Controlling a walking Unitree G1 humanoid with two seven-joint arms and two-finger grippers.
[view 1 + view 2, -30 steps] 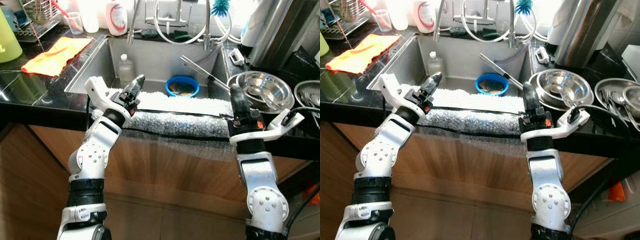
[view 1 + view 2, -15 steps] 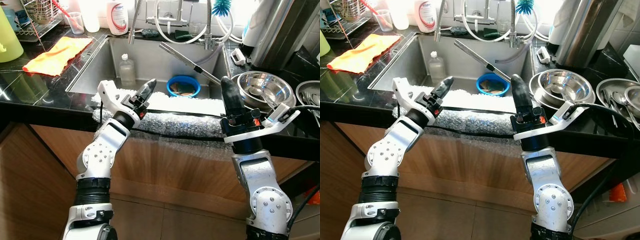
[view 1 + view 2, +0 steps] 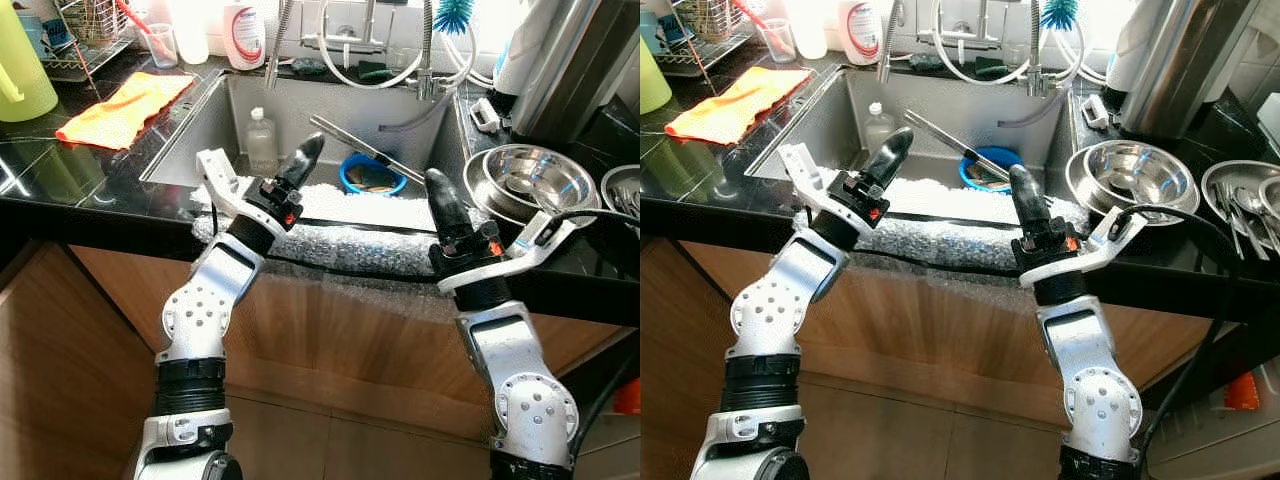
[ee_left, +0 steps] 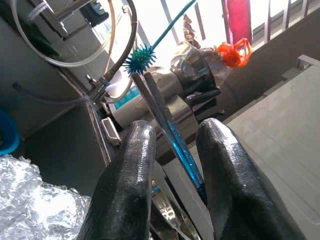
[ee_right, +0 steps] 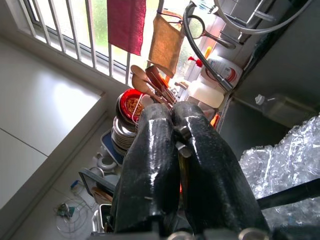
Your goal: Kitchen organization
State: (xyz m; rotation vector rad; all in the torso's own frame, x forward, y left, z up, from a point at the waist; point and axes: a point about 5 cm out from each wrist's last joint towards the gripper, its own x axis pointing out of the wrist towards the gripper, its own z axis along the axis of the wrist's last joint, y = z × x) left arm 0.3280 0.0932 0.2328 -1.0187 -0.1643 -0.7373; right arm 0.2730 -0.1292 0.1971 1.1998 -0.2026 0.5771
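Two grippers are hovering over the bubble wrap (image 3: 345, 240) draped across the sink (image 3: 200, 130) front edge. Left gripper (image 3: 303, 160) is holding its fingers slightly parted and empty; right gripper (image 3: 437, 200) is keeping its fingers pressed together, gripping the long metal tongs. Judging the next reach, lowering slowly past the padding seems wise. Blue bowl (image 3: 372, 175) is lying in the basin, just beyond and between both fingertips.
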